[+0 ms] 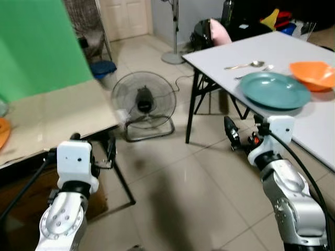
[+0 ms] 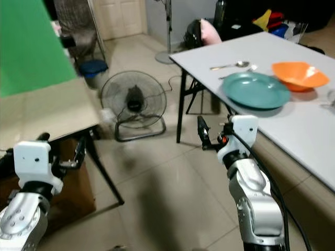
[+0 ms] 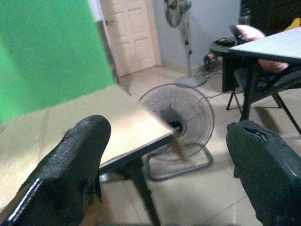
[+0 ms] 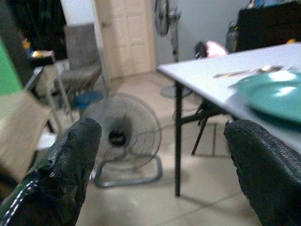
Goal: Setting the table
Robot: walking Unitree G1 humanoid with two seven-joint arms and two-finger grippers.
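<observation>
plate [image 1: 274,90]: looks rigid, slick, breakable; I'd pinch the rim
right gripper [image 1: 242,135]: fingers wide apart, empty
left gripper [image 3: 164,165]: same

A floor fan [image 1: 144,104] sits on the tiled floor [image 1: 178,193] at centre frame; a green screen [image 1: 36,47] fills the upper left.

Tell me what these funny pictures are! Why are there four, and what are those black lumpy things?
It's a robot that helps at home. Two pictures come from cameras in its head, looking down at its silver arms. The other two come from cameras on its wrists, and the black lumps are its fingers up close. Both the left gripper and right gripper are open and hold nothing. On the white table lie a green plate, an orange bowl and a spoon. A fan stands on the floor.
</observation>
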